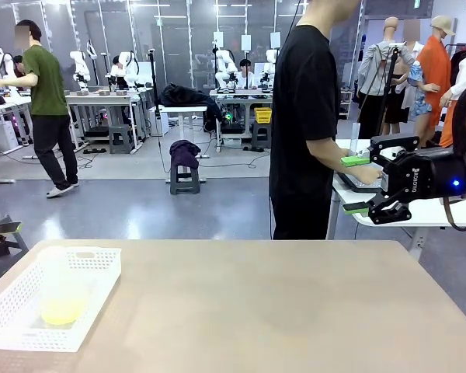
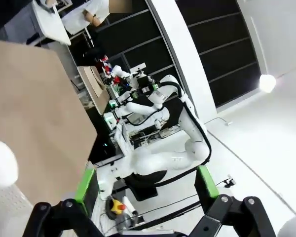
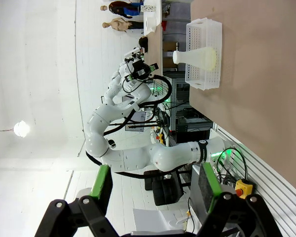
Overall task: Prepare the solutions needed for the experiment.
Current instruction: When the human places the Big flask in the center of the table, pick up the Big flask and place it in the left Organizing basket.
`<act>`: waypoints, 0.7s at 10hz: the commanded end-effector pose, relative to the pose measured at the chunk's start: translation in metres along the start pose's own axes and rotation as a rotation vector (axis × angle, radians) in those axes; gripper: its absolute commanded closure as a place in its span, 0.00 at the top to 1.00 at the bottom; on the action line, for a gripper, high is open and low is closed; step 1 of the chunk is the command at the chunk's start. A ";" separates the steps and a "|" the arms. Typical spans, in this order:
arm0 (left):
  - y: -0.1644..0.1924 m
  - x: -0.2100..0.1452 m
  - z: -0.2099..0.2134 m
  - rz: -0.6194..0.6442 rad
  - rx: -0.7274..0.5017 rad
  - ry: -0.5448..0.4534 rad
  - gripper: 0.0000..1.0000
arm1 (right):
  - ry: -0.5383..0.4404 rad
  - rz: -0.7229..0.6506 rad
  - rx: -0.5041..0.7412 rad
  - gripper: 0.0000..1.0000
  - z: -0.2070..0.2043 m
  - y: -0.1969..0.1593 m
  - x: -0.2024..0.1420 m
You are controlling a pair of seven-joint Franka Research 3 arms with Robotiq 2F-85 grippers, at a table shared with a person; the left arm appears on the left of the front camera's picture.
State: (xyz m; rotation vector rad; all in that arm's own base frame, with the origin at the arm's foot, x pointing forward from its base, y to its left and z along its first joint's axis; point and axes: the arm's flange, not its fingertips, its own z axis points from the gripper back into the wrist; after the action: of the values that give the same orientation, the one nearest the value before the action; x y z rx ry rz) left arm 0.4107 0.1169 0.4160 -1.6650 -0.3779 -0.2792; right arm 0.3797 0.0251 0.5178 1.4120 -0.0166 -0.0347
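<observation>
We see the solutions as a shallow pale yellow-green layer in a frosted conical flask standing upright, neck up, long axis vertical. It sits inside a white perforated basket at the near left corner of the tan table. The left gripper has its jaws spread, holding nothing. The right gripper hangs above the table's far right edge, jaws apart and empty. Beyond, a person in black stands at another bench on a grey workshop floor.
</observation>
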 end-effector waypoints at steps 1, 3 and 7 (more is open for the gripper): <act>-0.019 -0.006 -0.021 0.103 0.014 0.054 1.00 | -0.002 0.007 0.005 0.89 0.000 0.001 -0.001; -0.017 -0.007 -0.029 0.134 -0.016 0.127 1.00 | -0.002 0.007 0.005 0.89 0.000 0.001 -0.001; -0.013 -0.004 -0.019 0.095 -0.007 0.048 1.00 | -0.002 0.007 0.005 0.89 0.000 0.001 -0.001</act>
State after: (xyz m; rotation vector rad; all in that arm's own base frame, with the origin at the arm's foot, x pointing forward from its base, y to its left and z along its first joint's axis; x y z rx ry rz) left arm 0.4000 0.0990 0.4279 -1.6738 -0.2370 -0.2428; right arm 0.3797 0.0251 0.5178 1.4120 -0.0166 -0.0347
